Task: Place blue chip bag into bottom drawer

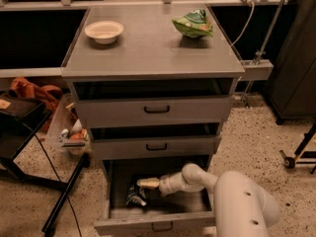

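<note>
The bottom drawer (153, 224) is pulled out, a wide shallow grey tray with a small dark handle on its low front. The blue chip bag (134, 195), crumpled dark blue foil with silvery patches, lies on the drawer floor at the left. My gripper (143, 183) reaches in from the right on its white arm (197, 178). Its cream tip sits just above and to the right of the bag. I cannot tell whether it touches the bag.
On the cabinet top (148, 48) stand a white bowl (103, 31) at back left and a green chip bag (193, 24) at back right. The two upper drawers (155, 110) stand slightly ajar. A black stand (64, 196) and a bin of clutter (71, 135) are at the left.
</note>
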Robot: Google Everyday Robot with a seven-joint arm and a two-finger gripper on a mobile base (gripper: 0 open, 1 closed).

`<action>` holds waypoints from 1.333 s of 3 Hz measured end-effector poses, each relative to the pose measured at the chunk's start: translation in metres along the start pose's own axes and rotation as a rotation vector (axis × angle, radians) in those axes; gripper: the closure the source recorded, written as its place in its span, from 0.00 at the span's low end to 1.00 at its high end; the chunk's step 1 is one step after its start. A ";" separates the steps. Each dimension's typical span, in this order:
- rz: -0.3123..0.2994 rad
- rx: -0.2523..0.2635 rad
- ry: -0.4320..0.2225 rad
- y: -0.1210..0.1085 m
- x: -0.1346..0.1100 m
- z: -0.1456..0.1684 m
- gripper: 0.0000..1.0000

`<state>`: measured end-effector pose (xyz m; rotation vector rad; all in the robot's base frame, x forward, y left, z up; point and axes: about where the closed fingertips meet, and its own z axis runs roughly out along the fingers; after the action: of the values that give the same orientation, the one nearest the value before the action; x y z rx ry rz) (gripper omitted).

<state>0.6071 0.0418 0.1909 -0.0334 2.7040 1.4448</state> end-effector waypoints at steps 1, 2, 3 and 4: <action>0.010 0.099 -0.107 0.003 -0.021 -0.069 0.00; 0.050 0.198 -0.198 0.017 -0.027 -0.152 0.00; 0.096 0.271 -0.196 0.041 -0.013 -0.231 0.00; 0.122 0.301 -0.123 0.051 0.004 -0.292 0.00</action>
<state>0.5841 -0.1722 0.3950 0.2338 2.8289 1.0104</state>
